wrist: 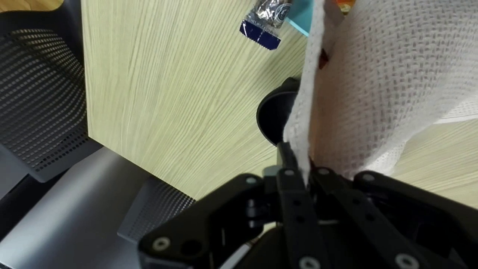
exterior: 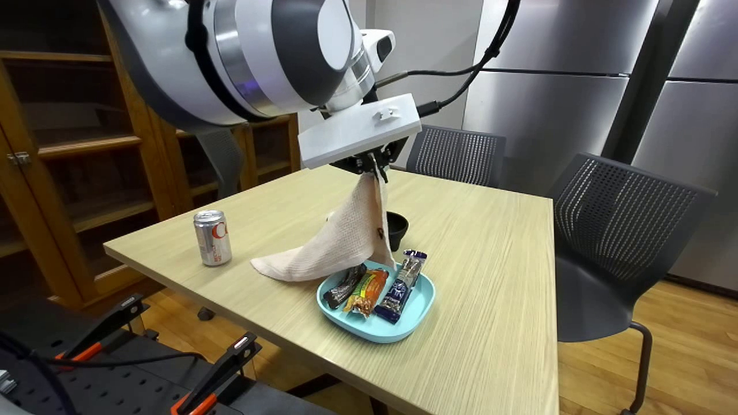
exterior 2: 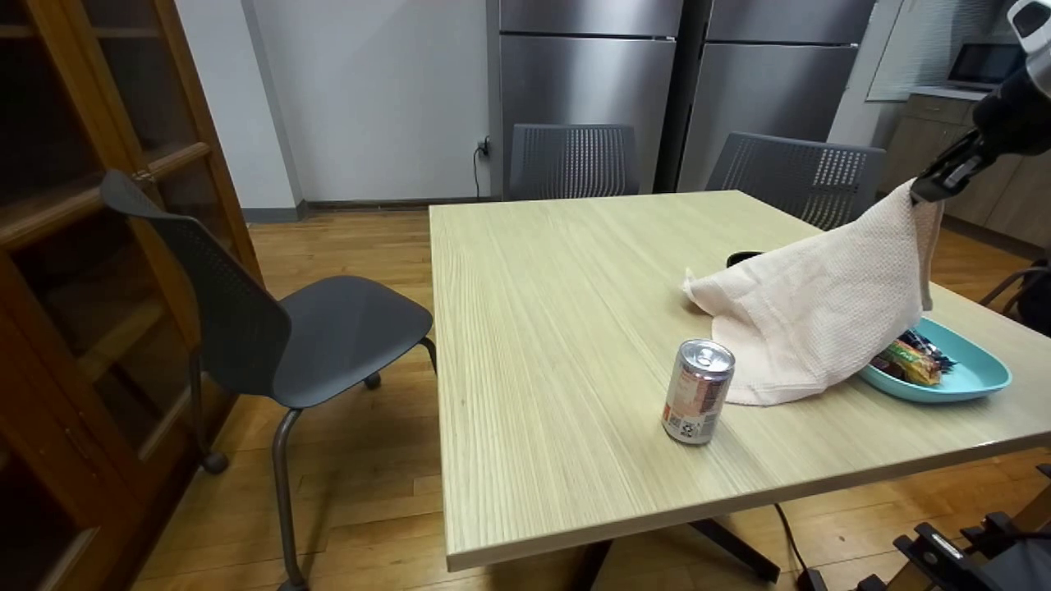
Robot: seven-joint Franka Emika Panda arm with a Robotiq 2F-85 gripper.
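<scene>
- In an exterior view, a smooth metallic soda can (exterior: 213, 237), cylindrical, stood upright on the wood-grain table (exterior: 490, 288).
- Right of it, a pale waffle-weave cloth (exterior: 340, 245) hung in soft folds from the gripper (exterior: 378, 172), which was clenched on its upper end; its long axis slanted down and left to a tip on the table, pointing toward the can.
- Beside the cloth's lower edge, three crinkly wrapped snack bars (exterior: 367, 292) lay in a turquoise plate (exterior: 419, 306) with rounded corners.
- Behind the cloth, partly hidden, stood a round black cup (exterior: 396, 227).
</scene>
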